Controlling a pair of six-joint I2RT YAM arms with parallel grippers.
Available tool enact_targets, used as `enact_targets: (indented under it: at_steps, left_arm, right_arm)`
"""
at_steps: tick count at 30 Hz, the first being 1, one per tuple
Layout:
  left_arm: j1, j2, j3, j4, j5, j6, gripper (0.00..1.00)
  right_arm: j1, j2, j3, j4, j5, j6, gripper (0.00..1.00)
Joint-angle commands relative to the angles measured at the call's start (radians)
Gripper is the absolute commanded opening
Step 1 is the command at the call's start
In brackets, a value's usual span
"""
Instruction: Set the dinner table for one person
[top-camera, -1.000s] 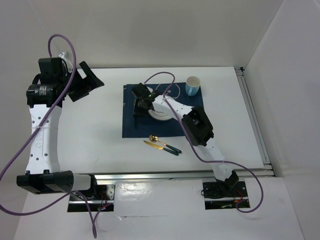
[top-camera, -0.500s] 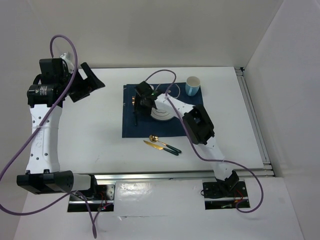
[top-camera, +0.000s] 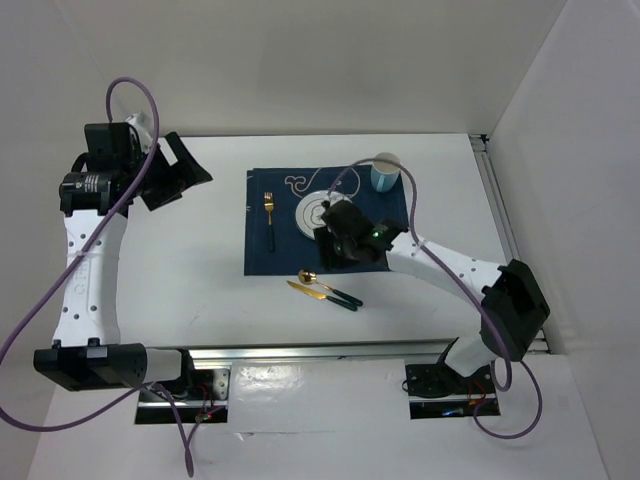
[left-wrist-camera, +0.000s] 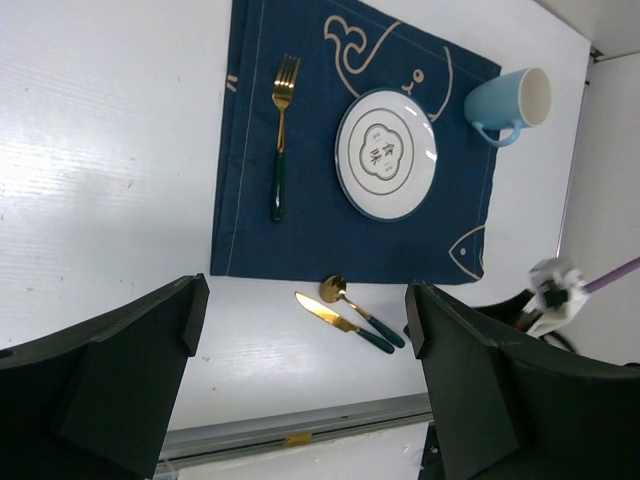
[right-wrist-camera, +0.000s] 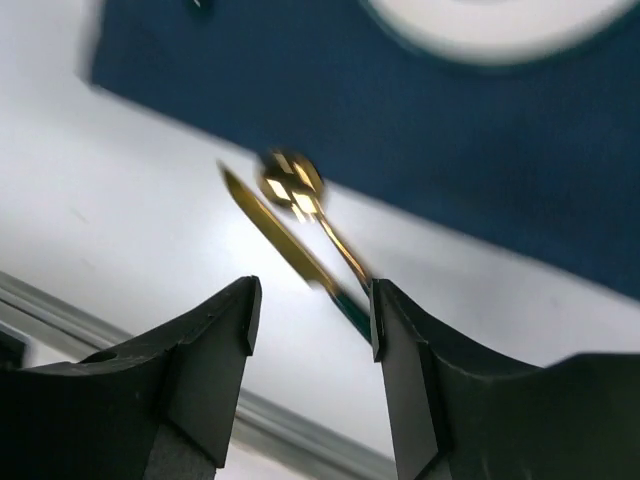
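Right hand (right-wrist-camera: 312, 295) hovers low over the knife (left-wrist-camera: 322, 311) and the spoon (left-wrist-camera: 336, 291), its jaws partly apart with nothing between them. Left hand (top-camera: 178, 172) is raised near the far left corner of the counter (top-camera: 180, 260), spread fully wide and empty.

The counter lies under both arms. On it, toward the far edge and about midway across, is a dark blue placemat (left-wrist-camera: 300, 240). A plate (left-wrist-camera: 386, 153) sits at the mat's centre, and a fork (left-wrist-camera: 281, 130) lies on the mat to the left of the plate, tines toward the far edge. A pale blue cup (left-wrist-camera: 505, 105) stands at the mat's far right corner. The knife and spoon are on bare counter just off the mat's near edge, side by side and slanted. They lie so close that I cannot tell whether they touch.

That closeness looks like the main risk. A pinch aimed at one piece may catch both, or push the other aside. Both are thin and lie flat on a hard surface, so the fingertips could scrape the counter or slide off the metal. The right wrist view is smeared, which makes a fine aim harder. Carrying either piece to the plate's right side could also knock the plate or the cup, or ruck the mat's edge.
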Motion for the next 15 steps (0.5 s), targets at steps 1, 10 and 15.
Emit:
enact_targets:
  at_steps: [1,10,15]
  left_arm:
    - [0.005,-0.025,-0.022,0.038,0.000,0.016,1.00]
    - [-0.015,-0.015,-0.077,0.059,-0.027,0.007,1.00]
    - [-0.024,-0.015,-0.098,0.059,-0.028,-0.002,1.00]
  right_arm:
    - [0.039,-0.055,-0.158,-0.058,0.015,-0.036,0.59]
    - [0.049,0.021,-0.195,-0.015,0.017,-0.064,0.57]
    - [0.049,0.070,-0.185,0.018,-0.028,-0.084,0.49]
